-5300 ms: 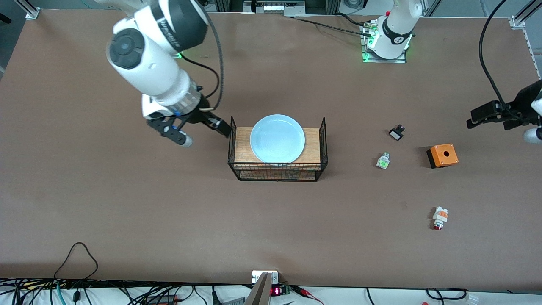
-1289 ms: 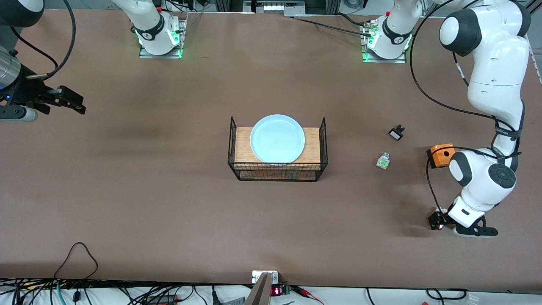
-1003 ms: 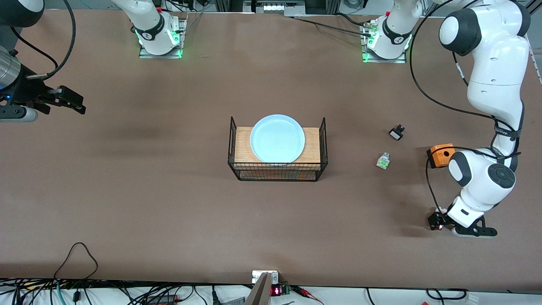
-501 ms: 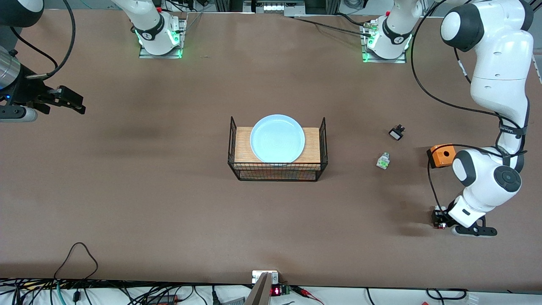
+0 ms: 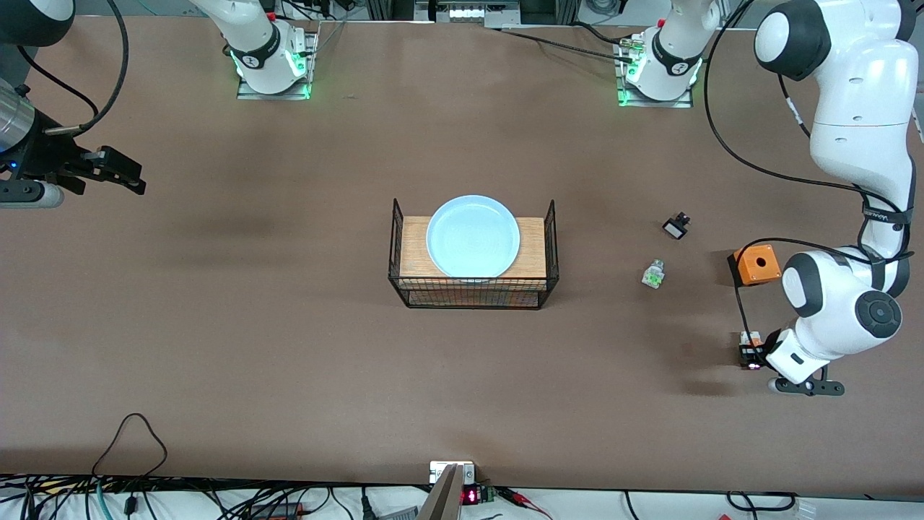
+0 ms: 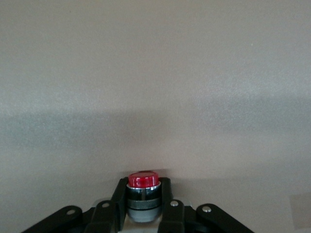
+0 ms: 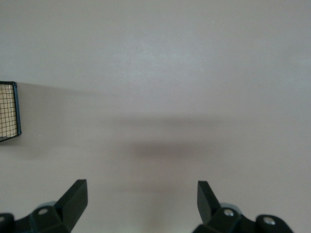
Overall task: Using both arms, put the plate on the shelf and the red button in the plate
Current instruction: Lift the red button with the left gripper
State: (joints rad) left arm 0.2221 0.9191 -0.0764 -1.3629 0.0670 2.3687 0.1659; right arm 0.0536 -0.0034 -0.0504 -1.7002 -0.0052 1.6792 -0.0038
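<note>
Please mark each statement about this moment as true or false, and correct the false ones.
1. The left hand is shut on the red button. True.
2. The plate lies on the bare table. False: it sits on the wooden top of the wire basket.
3. The right hand is open and holds nothing. True.
4. The orange box lies on the plate. False: it stands on the table near the left arm.
5. The green-and-clear part is in the basket. False: it lies on the table, between basket and orange box.
</note>
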